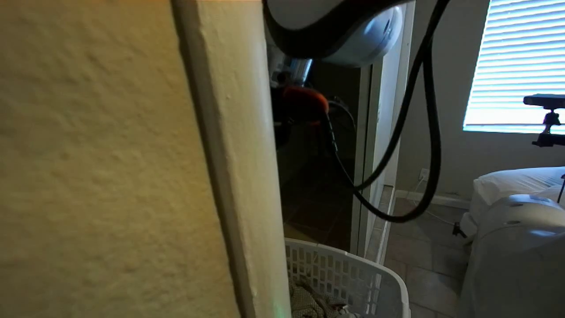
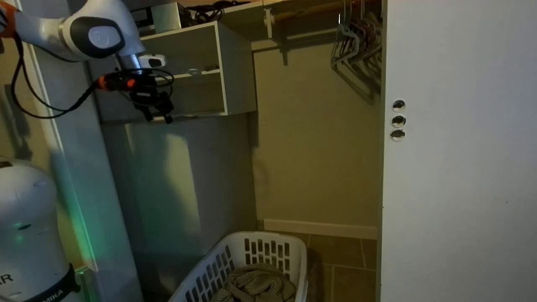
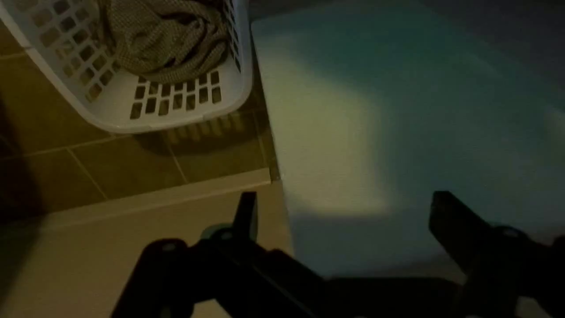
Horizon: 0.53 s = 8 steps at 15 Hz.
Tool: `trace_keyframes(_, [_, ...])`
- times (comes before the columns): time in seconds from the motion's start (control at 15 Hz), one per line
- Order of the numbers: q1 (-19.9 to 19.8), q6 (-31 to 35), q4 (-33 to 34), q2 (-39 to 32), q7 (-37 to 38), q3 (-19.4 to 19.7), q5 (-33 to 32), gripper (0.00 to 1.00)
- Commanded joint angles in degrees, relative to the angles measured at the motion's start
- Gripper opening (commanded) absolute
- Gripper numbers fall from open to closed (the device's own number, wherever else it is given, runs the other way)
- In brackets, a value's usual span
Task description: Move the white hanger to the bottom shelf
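1. Far left, in an exterior view: the robot's rounded white base (image 2: 25, 209), just beside a pale upright frame (image 2: 79, 167).
2. From the upper left, the white arm (image 2: 75, 37) reaches rightward; a black cable (image 1: 436, 145) loops below it in both exterior views.
3. At the arm's end, a black gripper (image 2: 158, 116) points downward. Its jaws are released, spread wide apart in the wrist view.
4. Behind the gripper and partly covered by it: a pale shelf unit (image 2: 239, 71) with two open compartments, one above the other. The bottom shelf (image 2: 205, 114) forms the floor of the lower one. A dark object (image 2: 212, 67), too small to identify, sits on the middle board; a box (image 2: 165, 17) and tangled cables (image 2: 207, 16) rest on top.
5. Lower centre: a white laundry basket (image 2: 268, 236) holding a crumpled brown cloth (image 2: 262, 283). The wrist view looks down on both.
6. Upper right: the white hanger (image 2: 357, 44) hangs below a wooden rod (image 2: 310, 12), at the front of a bunch of other hangers (image 2: 371, 35), well apart from the gripper and the bottom shelf.
7. Far right: a tall white door (image 2: 461, 167) with three round fittings (image 2: 398, 121) in a column near its left edge.
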State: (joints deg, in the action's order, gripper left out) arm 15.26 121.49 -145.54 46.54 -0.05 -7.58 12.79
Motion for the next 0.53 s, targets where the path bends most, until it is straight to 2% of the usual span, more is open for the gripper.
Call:
trace_keyframes(0.0, [0.76,-0.08,7.82,-3.08,-1.24,2.66,3.87,1.0])
trace_keyframes(0.2, [0.72,-1.04,12.89,-6.0,-1.55,3.19,5.69,1.0])
trace_keyframes(0.27, [-0.58,-0.39,9.02,-2.12,-0.92,2.17,4.1,1.0])
trace_keyframes(0.47, [-0.6,-0.5,11.48,-4.5,-0.93,2.21,4.44,1.0])
